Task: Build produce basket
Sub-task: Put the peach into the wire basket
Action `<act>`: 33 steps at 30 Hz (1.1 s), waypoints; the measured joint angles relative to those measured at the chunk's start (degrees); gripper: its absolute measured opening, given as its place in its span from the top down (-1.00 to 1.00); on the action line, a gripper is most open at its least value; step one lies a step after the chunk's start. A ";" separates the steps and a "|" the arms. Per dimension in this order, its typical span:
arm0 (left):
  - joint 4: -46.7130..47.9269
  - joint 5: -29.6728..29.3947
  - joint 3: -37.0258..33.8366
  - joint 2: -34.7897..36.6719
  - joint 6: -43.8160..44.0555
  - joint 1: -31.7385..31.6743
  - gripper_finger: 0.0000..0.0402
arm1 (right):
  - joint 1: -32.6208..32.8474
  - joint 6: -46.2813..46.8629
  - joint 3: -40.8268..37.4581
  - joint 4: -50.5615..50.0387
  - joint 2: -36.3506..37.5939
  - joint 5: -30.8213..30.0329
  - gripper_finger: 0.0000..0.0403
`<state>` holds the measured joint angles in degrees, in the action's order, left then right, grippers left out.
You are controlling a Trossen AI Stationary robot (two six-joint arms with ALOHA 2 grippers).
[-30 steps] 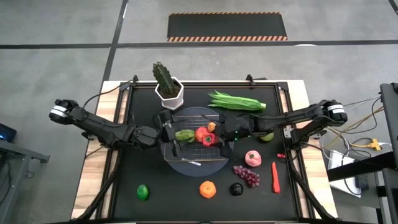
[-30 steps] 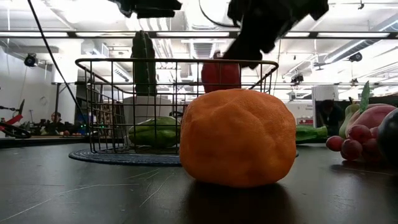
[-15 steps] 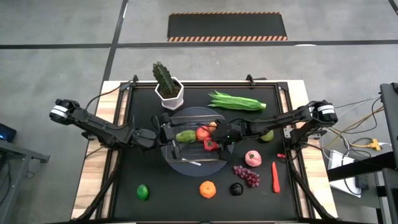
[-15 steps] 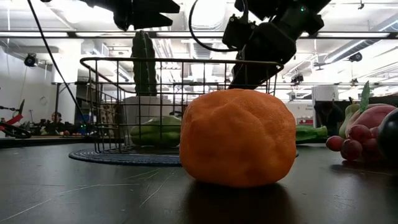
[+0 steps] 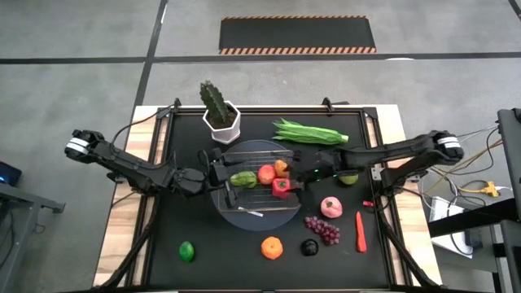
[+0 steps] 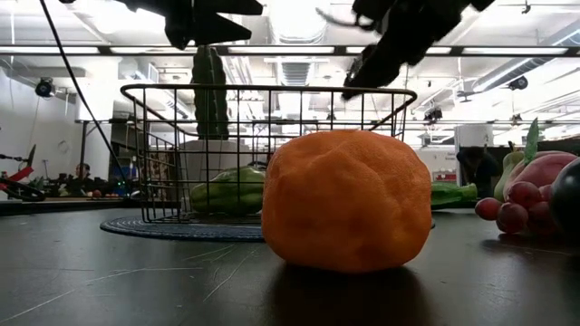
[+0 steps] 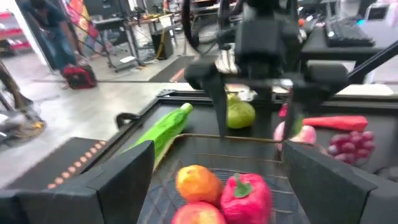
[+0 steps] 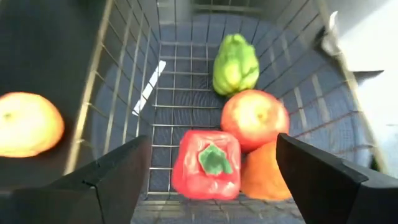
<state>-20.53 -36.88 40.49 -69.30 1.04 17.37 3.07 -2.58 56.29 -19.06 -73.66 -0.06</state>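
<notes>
We note the right gripper [image 5: 295, 173] over the basket [image 5: 244, 198], fingers spread wide and empty above the red pepper [image 8: 206, 164], evidently just deposited; the left gripper [image 5: 213, 173], fingers likewise parted and empty, straddles the opposite rim, presumably steadying.

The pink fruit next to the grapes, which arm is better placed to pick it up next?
Probably the right. Its hand is open and empty at the basket's right edge, close to the pink fruit, which lies on the right arm's side. The left hand sits at the basket's far, left rim.
</notes>
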 joint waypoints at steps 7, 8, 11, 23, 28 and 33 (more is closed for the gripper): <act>-1.90 1.90 0.02 -2.43 1.51 0.02 -0.65 | 0.59 3.47 -2.89 -3.21 8.59 0.01 -0.62; -1.95 1.92 0.04 -2.77 1.49 0.02 -0.65 | 0.68 4.13 -3.55 -3.31 9.44 -0.01 -0.62; -1.77 1.91 0.04 -3.64 1.49 0.00 -0.65 | 0.68 5.79 -5.20 -3.52 11.77 0.01 -0.62; -1.54 1.92 0.11 -4.04 1.05 -0.02 -0.65 | 0.66 10.68 -7.10 -3.52 16.26 -0.09 -0.62; -1.53 1.92 0.11 -3.94 0.22 -0.02 -0.65 | 2.60 23.22 -3.57 -23.40 15.91 6.67 -0.62; -3.10 1.92 0.13 -3.85 -5.45 -0.15 -0.65 | 11.93 43.21 -2.00 -41.22 14.22 7.62 -0.62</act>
<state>-23.64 -34.96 40.62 -73.14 -4.41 17.22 15.00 40.63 54.29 -60.27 -59.45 7.55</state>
